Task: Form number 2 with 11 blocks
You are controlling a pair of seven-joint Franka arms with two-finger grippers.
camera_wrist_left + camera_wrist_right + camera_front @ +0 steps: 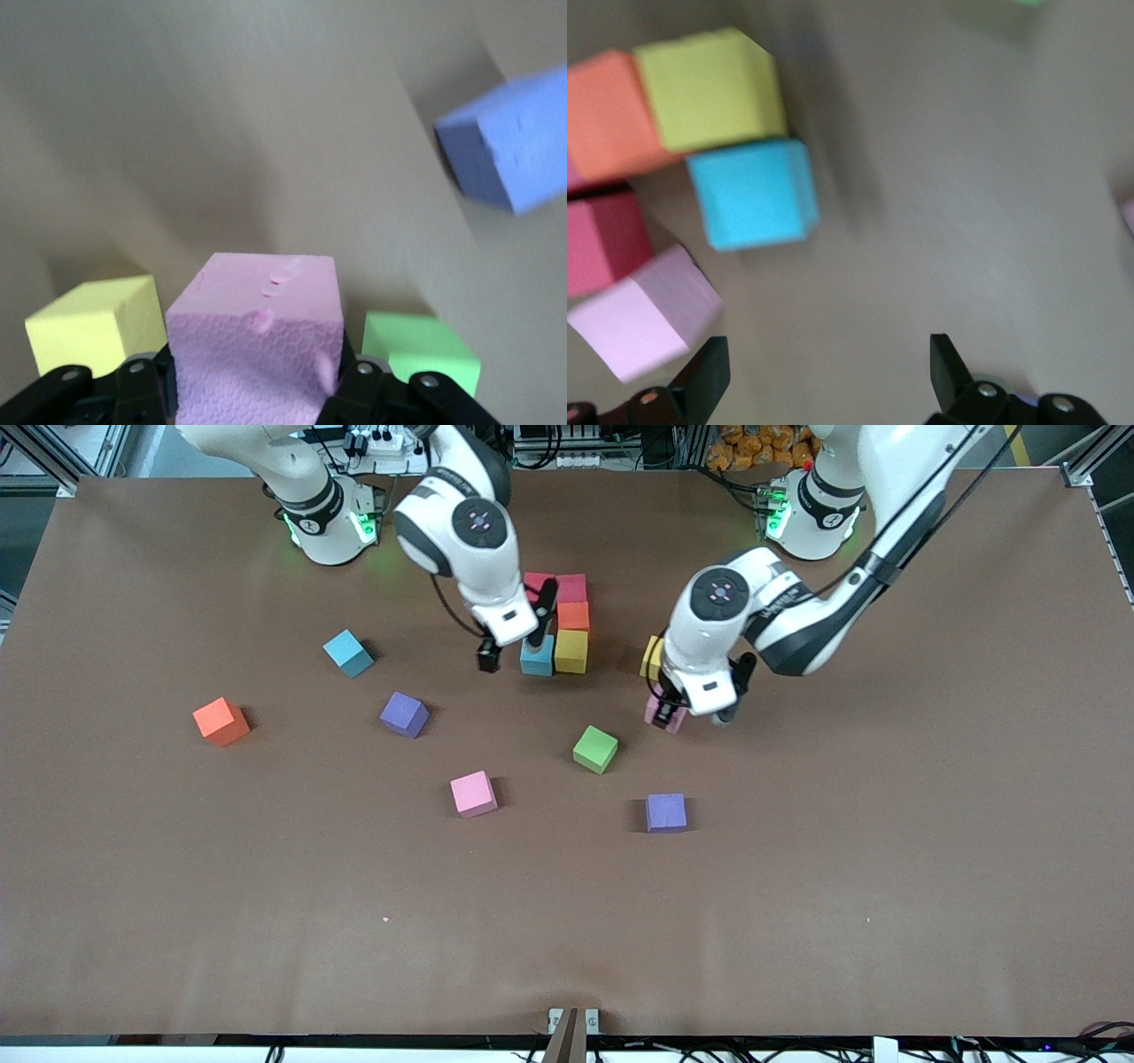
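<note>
Pink foam is sitting clamped in the left end effector [252, 390], which is holding a pink cube [257, 341] low over the worktop [797, 868], just beside a loose yellow cube [653, 657] toward the left arm's end. The started number 2 [560, 624] is lying toward the right arm's end from that held cube, near the middle of the worktop: a light pink, a pink, a red, an orange and a yellow cube are standing packed together, with a light blue cube [537, 657] touching the yellow one [571, 651] in the row nearest the front camera. Six cubes are placed by my count, so five seem to be lacking. The relation that matters is this sideways gap: the pink cube is hanging well apart from the cluster, and the carry would probably have to run toward the right arm's end to reach the open slot beside the light blue cube, on its side toward the right arm. The right end effector [512, 648] is hovering right there, just over the light blue cube, its jaws spread wide and holding nothing, so it may be crowding the path. The left arm is clearly the one placed to deliver. Loose cubes are waiting nearer the front camera: green [595, 748], purple [666, 812], pink [473, 794], another purple [404, 714], light blue [348, 653] and orange [221, 721].
</note>
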